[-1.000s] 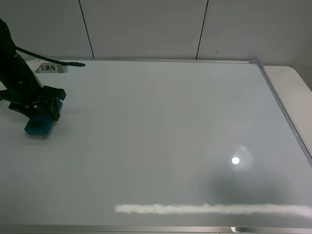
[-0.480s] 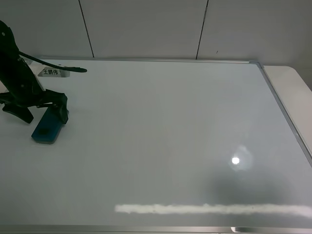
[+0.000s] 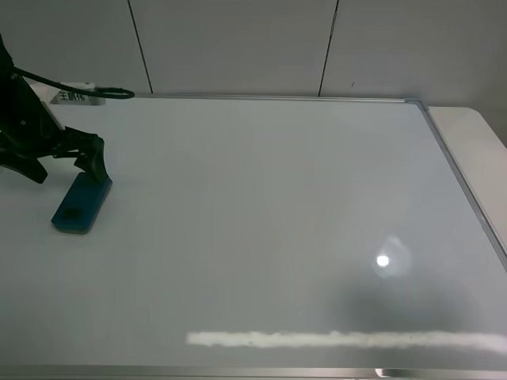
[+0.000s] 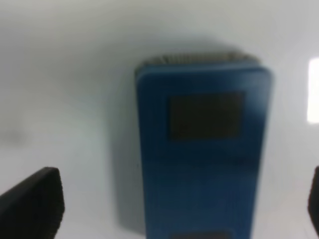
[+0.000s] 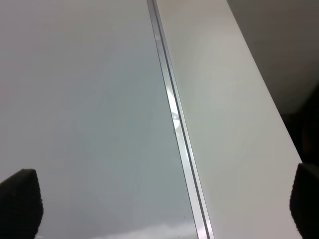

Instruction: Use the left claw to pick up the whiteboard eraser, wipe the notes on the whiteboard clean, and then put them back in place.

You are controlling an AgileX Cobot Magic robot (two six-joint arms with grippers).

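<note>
Whiteboard surface is seen bare and white all over; no red notes can be made out on it, so the wiping is judged done, and the step in hand is the last one, the putting back. Only glare marks are carried by the near part of the board.

Further back, close to the board's far left corner, the whiteboard eraser is laid flat on the board, gripped by nothing. In the left wrist view the eraser is shown lying free on the white surface, with a dark fingertip well clear on one side of it and only a sliver of the other finger at the frame's opposite edge.

The left claw is held just behind and above the eraser's far end, its jaws spread wide and nothing kept between them; whether one finger touches that end cannot be told.

For the next move, little more is judged to be called for than a clean lift of the claw up and away, without the eraser being nudged.

The right gripper's fingertips are seen wide apart and empty at the board's right frame.
</note>
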